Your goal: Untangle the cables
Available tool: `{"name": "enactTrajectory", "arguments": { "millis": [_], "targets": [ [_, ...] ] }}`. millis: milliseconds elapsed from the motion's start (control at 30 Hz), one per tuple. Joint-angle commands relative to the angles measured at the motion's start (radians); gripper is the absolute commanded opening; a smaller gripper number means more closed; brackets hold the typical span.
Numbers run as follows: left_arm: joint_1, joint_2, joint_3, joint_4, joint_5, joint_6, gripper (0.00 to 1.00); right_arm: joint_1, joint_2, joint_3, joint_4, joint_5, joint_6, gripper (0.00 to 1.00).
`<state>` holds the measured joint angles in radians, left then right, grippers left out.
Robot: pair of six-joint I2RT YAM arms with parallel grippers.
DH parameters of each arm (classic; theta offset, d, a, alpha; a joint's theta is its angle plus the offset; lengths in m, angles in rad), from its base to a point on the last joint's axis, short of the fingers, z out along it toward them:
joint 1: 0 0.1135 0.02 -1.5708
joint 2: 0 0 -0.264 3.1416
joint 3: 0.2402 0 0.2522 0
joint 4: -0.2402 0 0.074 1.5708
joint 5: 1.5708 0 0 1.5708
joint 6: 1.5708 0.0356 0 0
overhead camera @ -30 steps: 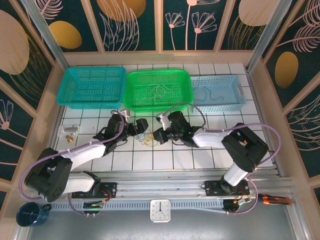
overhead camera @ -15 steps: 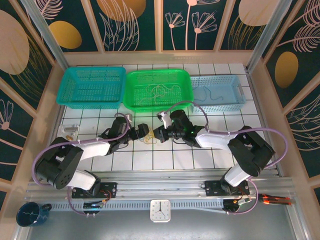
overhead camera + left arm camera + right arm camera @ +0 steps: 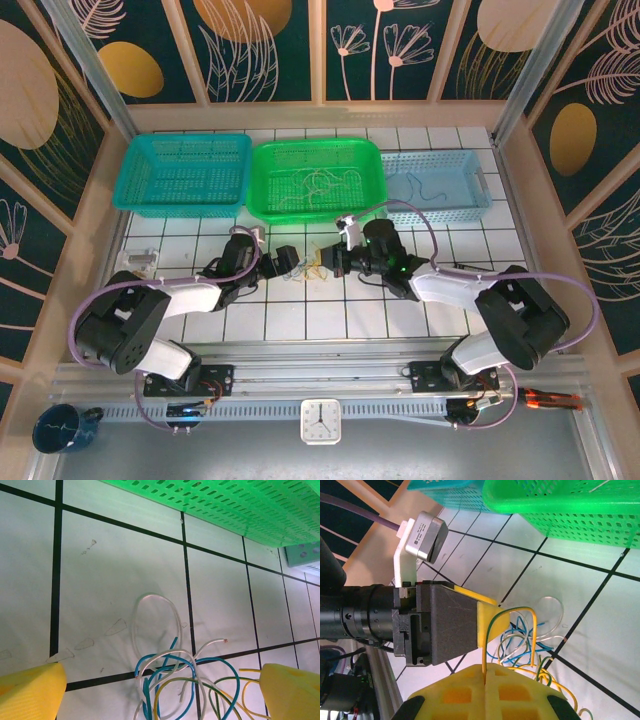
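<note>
Robotics lab bench cell, not a lived-in room. Floored with a white tiled tabletop [image 3: 330, 320] ruled in black grid lines. Fenced left, right and far by dark teal panels printed with gold and cream plants [image 3: 270, 50], held in pale wooden frame posts [image 3: 90, 65]. Edged on the near side with a slotted aluminium rail [image 3: 320, 372] carrying a black-and-white left robot arm [image 3: 160, 305] and a matching right robot arm [image 3: 470, 290]. Lined up far: teal perforated plastic basket [image 3: 180, 208], green perforated plastic basket [image 3: 290, 213], pale blue perforated plastic basket [image 3: 482, 185]. Parked nearest: small white square clock [image 3: 320, 421], dark blue mug [image 3: 62, 428].
</note>
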<state>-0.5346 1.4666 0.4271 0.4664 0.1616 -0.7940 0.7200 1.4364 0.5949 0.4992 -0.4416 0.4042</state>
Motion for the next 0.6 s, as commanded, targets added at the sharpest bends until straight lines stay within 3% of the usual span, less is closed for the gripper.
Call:
{"name": "enactTrajectory", "arguments": {
  "millis": [0,300,567],
  "targets": [
    [0.003,0.015,-0.005,-0.048,0.048,0.008,0.99,-0.007,0.015,-0.017,0.066,-0.034,0.024,0.0],
    [0.004,-0.095,0.036,-0.102,0.057,0.009,0.99,-0.008,0.026,-0.026,0.093,-0.057,0.036,0.0],
    [0.004,-0.177,0.047,-0.026,0.11,-0.094,0.99,-0.01,-0.03,-0.053,0.146,-0.073,0.038,0.0]
  ]
}}
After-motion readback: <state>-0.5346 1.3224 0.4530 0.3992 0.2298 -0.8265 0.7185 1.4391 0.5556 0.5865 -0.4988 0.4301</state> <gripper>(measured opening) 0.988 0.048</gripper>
